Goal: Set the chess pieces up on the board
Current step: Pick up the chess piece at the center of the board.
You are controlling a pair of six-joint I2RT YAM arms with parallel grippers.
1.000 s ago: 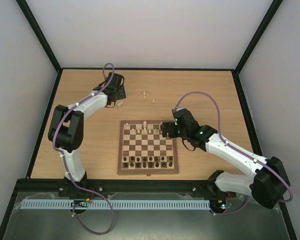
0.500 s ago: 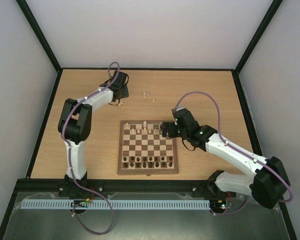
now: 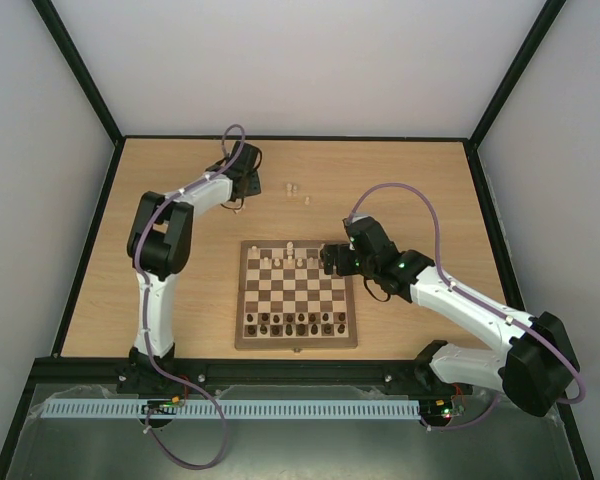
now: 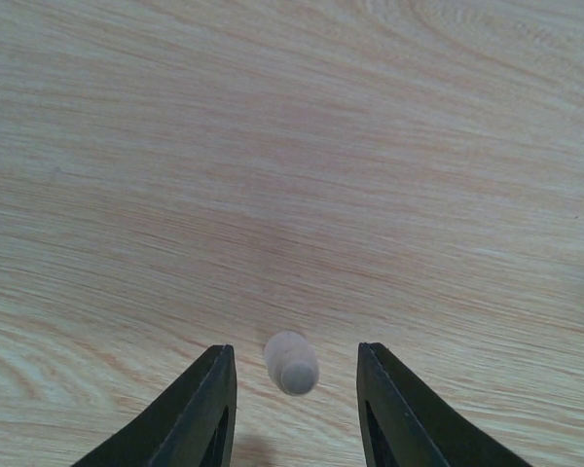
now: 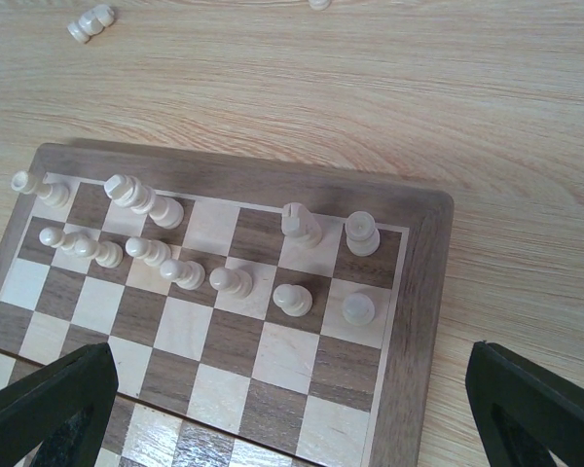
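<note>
My left pincer (image 4: 292,348) is down low over the bare tabletop (image 4: 292,126), near its far edge and left of the middle. One small pale piece (image 4: 291,364) sits between my two black fingers (image 4: 202,409). There is a thin gap on each side of it, so my fingers are apart and not squeezing it. I cannot tell if this piece stands up or lies down. My right pincer (image 5: 290,355) is spread as wide as can be and holds nothing. It hangs over the far right corner of the board (image 5: 414,292). The board lies in the middle of the tabletop, closer to the near edge. The pale pieces (image 5: 175,263) stand on the two rows at the far side of the board, with some squares there bare. The dark pieces (image 3: 295,322) stand along the near side of the board. A few more pale pieces (image 5: 90,21) lie on the tabletop past the far side of the board, well apart from it, and they are just to the right of my left pincer.
</note>
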